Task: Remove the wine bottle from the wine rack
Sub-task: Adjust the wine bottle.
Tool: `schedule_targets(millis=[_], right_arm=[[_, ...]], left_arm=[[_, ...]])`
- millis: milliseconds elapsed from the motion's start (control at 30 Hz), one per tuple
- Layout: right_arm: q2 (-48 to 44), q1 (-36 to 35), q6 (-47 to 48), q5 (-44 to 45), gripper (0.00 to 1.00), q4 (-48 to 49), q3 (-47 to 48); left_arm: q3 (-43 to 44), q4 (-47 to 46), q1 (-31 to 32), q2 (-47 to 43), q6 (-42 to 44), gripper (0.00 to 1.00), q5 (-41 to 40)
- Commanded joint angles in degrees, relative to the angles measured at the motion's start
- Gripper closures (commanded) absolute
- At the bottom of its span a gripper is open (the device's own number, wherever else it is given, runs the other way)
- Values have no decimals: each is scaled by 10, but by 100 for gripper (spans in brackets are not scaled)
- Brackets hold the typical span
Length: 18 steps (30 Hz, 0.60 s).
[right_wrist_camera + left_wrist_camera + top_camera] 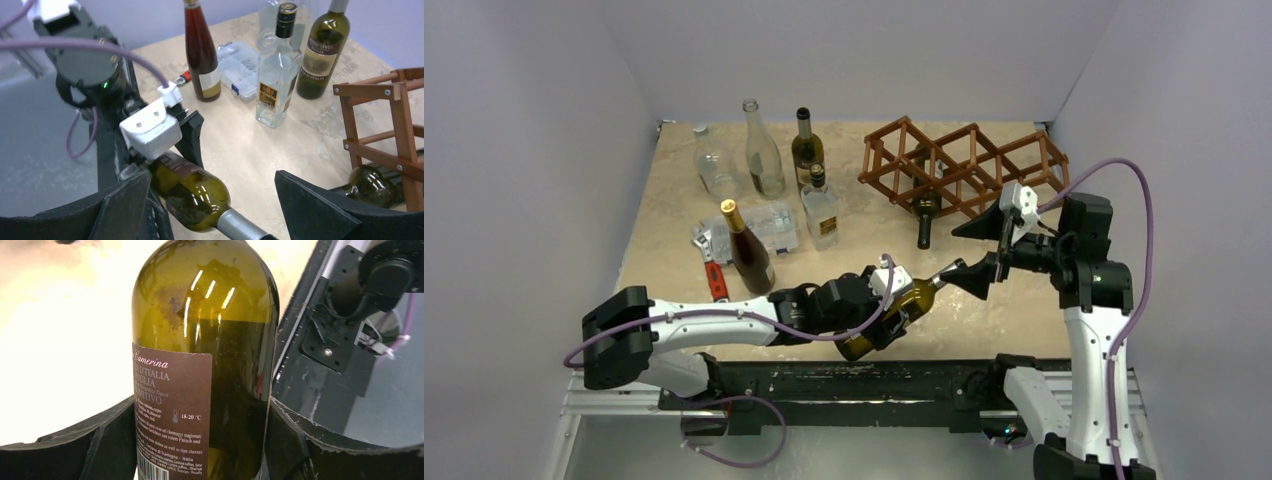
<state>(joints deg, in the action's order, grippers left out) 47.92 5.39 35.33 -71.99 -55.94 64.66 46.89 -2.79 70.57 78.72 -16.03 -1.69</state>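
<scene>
The job is not looking done yet. Over at 11 o'clock on the table (1024, 310), a cluster of standing bottles (764, 160) is waiting apart from the action. The left gripper (884, 310) is clamping its fingers (110, 440) against both sides of the wine bottle (914, 297). It is holding the bottle by the body, tilted, at about 6 o'clock near the front edge, with the neck pointing toward 2 o'clock. The bottle is sitting well apart from the wine rack (969, 160). The right gripper (979, 252) is standing with its jaws spread wide on either side of the neck, gripping nothing; whether a pad is brushing the glass I cannot tell. Further right, at 1 o'clock, the rack is sitting with a second dark bottle (924, 215) lying in a lower cell, neck poking toward 6 o'clock. What is coming next, by my judgement, is passing the held bottle to the right gripper and letting go with the left.
</scene>
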Motion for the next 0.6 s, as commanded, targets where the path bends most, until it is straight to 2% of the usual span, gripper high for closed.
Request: schedule_targets(millis=[0,133,233,333,567], right_arm=[[-2,17,-230,-23,1,139,2],[-12,39,-341,-35,1,206,-26],[-39,58,-485,-36,1,341,-96],[-58,74,-562,-17,1,412,-151],[-47,87,-594,13,1,430,-186]], left_arm=[[-7,-110,24,-35,34,100,-133],[-26,-143,40,-45,38,100,-204],[-30,-155,52,-49,53,100,-257],[-36,-184,66,-49,72,100,-285],[-43,-233,84,-44,92,100,-310]])
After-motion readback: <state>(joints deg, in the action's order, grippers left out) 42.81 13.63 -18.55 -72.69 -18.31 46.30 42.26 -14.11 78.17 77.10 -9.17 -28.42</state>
